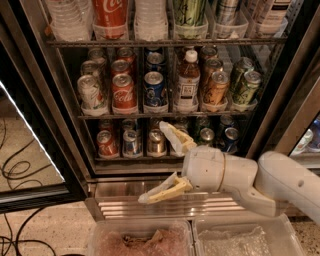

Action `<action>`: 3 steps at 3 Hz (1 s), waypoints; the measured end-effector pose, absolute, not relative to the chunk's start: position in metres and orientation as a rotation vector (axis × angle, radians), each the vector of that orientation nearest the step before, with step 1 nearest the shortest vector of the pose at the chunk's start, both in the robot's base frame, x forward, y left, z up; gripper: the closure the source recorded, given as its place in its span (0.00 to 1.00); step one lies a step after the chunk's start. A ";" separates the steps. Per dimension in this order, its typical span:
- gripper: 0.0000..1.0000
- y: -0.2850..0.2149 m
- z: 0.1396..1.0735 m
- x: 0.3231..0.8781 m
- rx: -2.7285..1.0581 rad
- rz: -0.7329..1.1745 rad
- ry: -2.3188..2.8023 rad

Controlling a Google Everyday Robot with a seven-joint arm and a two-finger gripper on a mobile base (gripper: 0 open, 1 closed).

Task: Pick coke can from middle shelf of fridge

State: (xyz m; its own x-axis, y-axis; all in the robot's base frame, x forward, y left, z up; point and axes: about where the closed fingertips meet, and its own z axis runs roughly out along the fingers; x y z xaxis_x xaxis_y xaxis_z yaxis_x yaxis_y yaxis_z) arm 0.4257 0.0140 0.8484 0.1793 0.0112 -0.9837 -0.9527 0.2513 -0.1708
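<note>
The fridge (45, 120) stands open with its black frame and a ribbed steel base (165, 207). On the middle shelf (165, 115), a wire rack, the red coke can (124, 93) stands in the front row, second lane from the left, with a blue Pepsi can (155, 90) on its right and a white-capped brown bottle (187, 82) further right. My gripper (162, 164) is open and empty, its fingers (176, 139) spread wide. It hovers in front of the lower shelf, below and to the right of the coke can.
A large red Coca-Cola can (110, 15) and big bottles (150, 17) sit on the rack above. Small cans (131, 142) fill the lower shelf. The glass door (30, 150) hangs open at left. Two clear trays (195, 240) lie at the bottom. Cables (15, 172) lie on the floor.
</note>
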 end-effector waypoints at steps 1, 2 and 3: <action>0.00 0.025 0.862 0.428 -1.048 0.851 1.155; 0.00 0.027 0.862 0.428 -1.053 0.853 1.154; 0.00 0.031 0.861 0.433 -1.026 0.821 1.164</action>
